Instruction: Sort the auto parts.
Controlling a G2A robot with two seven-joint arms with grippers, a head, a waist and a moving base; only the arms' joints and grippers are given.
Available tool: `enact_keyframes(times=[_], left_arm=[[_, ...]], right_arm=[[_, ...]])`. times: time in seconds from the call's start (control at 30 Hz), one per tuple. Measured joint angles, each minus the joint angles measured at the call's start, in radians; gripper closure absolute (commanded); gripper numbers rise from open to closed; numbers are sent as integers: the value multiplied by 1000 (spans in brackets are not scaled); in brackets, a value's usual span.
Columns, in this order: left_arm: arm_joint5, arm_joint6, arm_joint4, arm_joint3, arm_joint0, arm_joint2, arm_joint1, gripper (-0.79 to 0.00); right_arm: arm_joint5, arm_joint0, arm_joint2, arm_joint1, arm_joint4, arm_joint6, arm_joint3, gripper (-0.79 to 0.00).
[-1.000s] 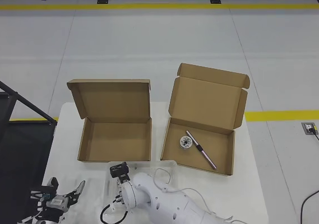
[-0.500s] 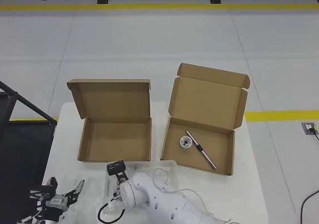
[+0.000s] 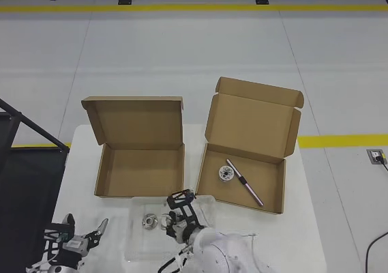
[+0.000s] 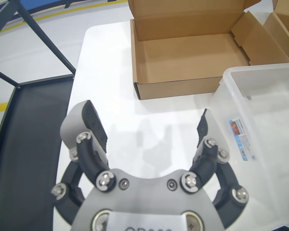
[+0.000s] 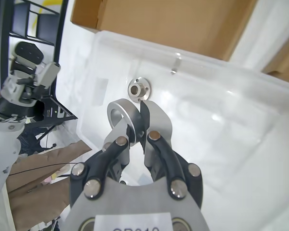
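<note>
One ring [image 5: 125, 105] in right hand [image 5: 136, 119] above bin [image 5: 134, 41]

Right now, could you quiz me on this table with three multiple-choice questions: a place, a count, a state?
1. Where does the thin rod lie? A on the floor; B on a shelf; C in the right-hand box beside a round part.
2. How many cardboard boxes stand open? A one; B two; C four.
3. The right gripper is: A shut on a metal ring; B wide open; C shut on the rod.
C, both lie on that box's floor; B, the right-hand box and the empty left-hand box; A, it clamps the ring.
</note>
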Motion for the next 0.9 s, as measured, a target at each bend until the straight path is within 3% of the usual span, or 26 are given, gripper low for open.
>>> enact_keyframes(times=[0.13, 0.3, 0.47, 0.57, 0.73, 0.9], left_arm=[[6, -1, 10, 0, 0, 9, -1, -785], [15, -1, 17, 8, -1, 17, -2, -785], [21, -5, 24, 12, -5, 29, -4, -785], [25, -9, 32, 9, -7, 37, -5, -785], [29, -9, 34, 9, -11, 40, -5, -785], [28, -10, 31, 17, -15, 36, -5, -785]], right_arm=[[-182, -88, 130, 30, 63, -75, -98, 0], [-556, -169, 314, 68, 264, -143, -109, 0], [-848, -142, 431, 94, 508, -100, 1, 0], [-943, -90, 457, 106, 642, -45, 82, 0], [-918, -21, 452, 116, 696, -11, 145, 0], [-707, 22, 356, 101, 504, -123, 83, 0]])
